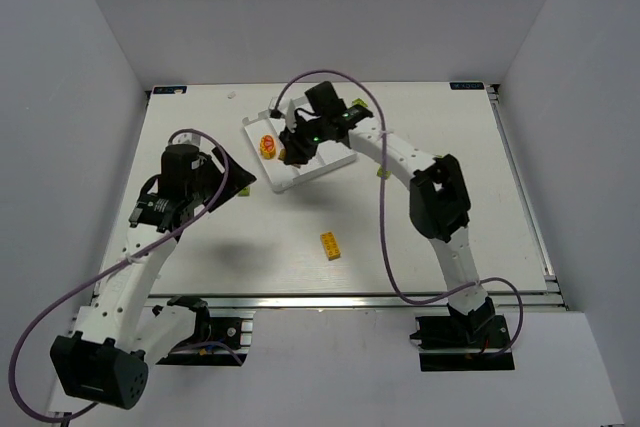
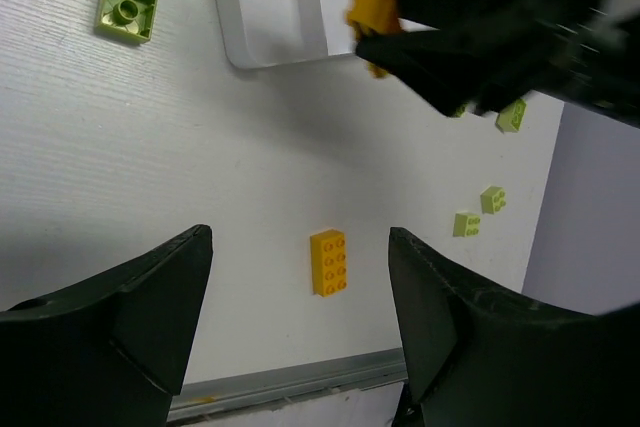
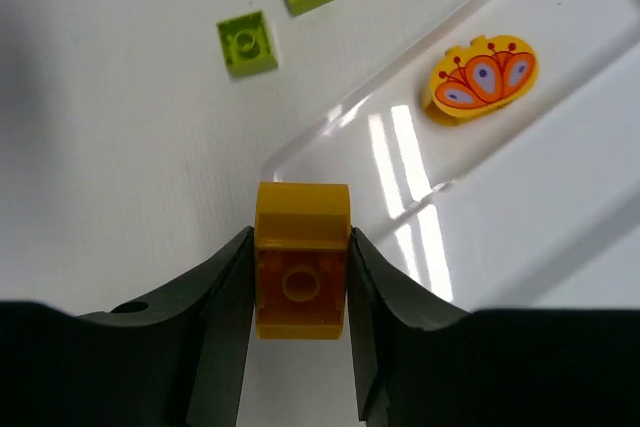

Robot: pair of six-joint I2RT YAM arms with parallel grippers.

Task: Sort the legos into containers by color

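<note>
Item: orange brick point(image 3: 300, 217), pinched in your R gripper point(image 3: 300, 257), at the tray point(image 3: 560, 197) corner. Compartment w/ printed orange piece point(image 3: 484, 77) lies just ahead-right. L gripper point(image 2: 300, 235) spread wide, empty.

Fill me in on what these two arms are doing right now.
They are sorting toy bricks by colour. The right gripper is shut on an orange-yellow brick at the edge of the white tray, where a printed orange-yellow piece already lies. The left gripper hangs open over the table, well to the left of a longer orange-yellow brick lying loose. Several lime green bricks are scattered on the table, outside the tray.
</note>
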